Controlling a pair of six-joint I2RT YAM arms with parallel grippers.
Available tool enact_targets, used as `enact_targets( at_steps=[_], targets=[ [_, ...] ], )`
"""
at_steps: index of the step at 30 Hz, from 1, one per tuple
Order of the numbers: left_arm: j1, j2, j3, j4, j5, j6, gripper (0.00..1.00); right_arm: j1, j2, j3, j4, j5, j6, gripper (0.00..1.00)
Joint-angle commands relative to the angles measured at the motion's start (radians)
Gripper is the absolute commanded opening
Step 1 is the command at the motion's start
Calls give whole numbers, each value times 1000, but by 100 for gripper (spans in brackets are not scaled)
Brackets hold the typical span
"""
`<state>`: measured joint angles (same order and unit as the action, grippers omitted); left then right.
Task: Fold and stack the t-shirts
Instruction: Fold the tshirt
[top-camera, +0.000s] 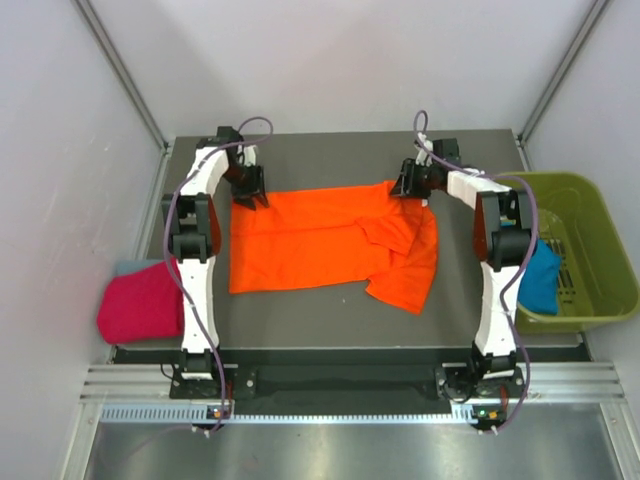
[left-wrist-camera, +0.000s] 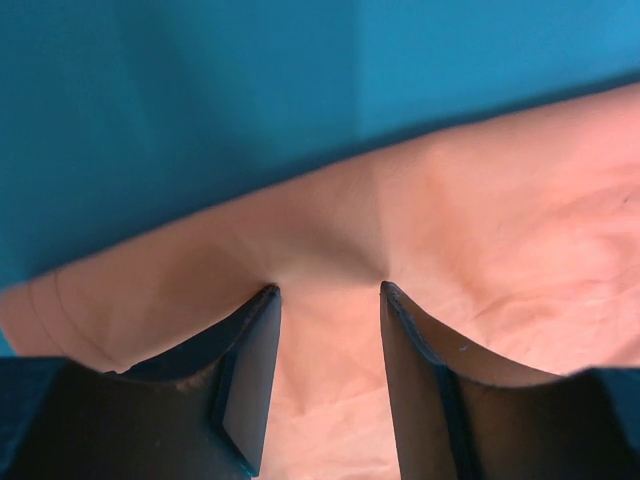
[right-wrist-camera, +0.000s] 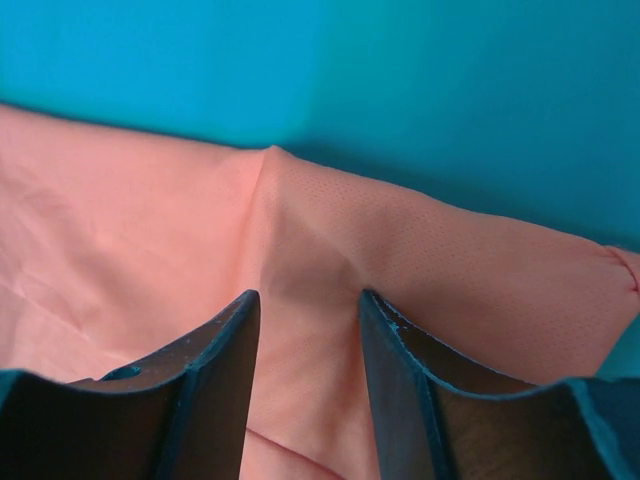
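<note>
The bright orange t-shirt (top-camera: 320, 240) lies spread on the dark table (top-camera: 300, 320), with its right part folded over and rumpled. My left gripper (top-camera: 252, 195) stands at the shirt's far left corner. In the left wrist view, my left gripper (left-wrist-camera: 327, 288) is partly open, tips pressed into the orange cloth (left-wrist-camera: 480, 230) near its edge. My right gripper (top-camera: 408, 186) stands at the far right corner. In the right wrist view, my right gripper (right-wrist-camera: 305, 293) is partly open, with cloth (right-wrist-camera: 130, 220) puckered between the tips. A small white tag shows at the shirt's edge by my right gripper.
A magenta-pink shirt (top-camera: 140, 305) lies folded off the table's left edge on a grey-blue one (top-camera: 128, 266). An olive-green bin (top-camera: 600, 215) at the right holds a teal-blue shirt (top-camera: 543, 280). White walls and metal posts ring the table.
</note>
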<state>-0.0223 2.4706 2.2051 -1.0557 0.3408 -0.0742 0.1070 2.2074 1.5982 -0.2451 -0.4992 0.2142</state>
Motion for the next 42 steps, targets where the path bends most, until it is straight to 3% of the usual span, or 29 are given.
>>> enact_targets(
  at_steps=[1, 8, 16, 21, 24, 29, 37, 42],
  targets=[
    [-14, 143, 34, 105, -94, 33, 50, -12, 64, 74, 44, 31, 40, 46],
    [-21, 217, 183, 145, -134, 42, 52, -13, 107, 134, 69, 62, 71, 49],
    [-24, 206, 226, 177, -160, 47, 49, -15, 83, 129, 67, 50, 83, 50],
    [-18, 23, 167, 198, -284, 50, 56, -15, -6, 65, 73, 25, 80, 51],
    [15, -60, 85, 192, -277, 57, 62, -15, -26, 49, 70, 28, 71, 51],
    [67, -108, -16, 152, -257, 65, 63, -16, -31, 43, 64, 30, 62, 52],
    [82, -81, -31, 152, -254, 65, 62, -16, -21, 39, 66, 34, 48, 52],
    [79, -49, -25, 148, -178, 60, 50, -16, -28, 32, 61, 48, 36, 52]
  ],
)
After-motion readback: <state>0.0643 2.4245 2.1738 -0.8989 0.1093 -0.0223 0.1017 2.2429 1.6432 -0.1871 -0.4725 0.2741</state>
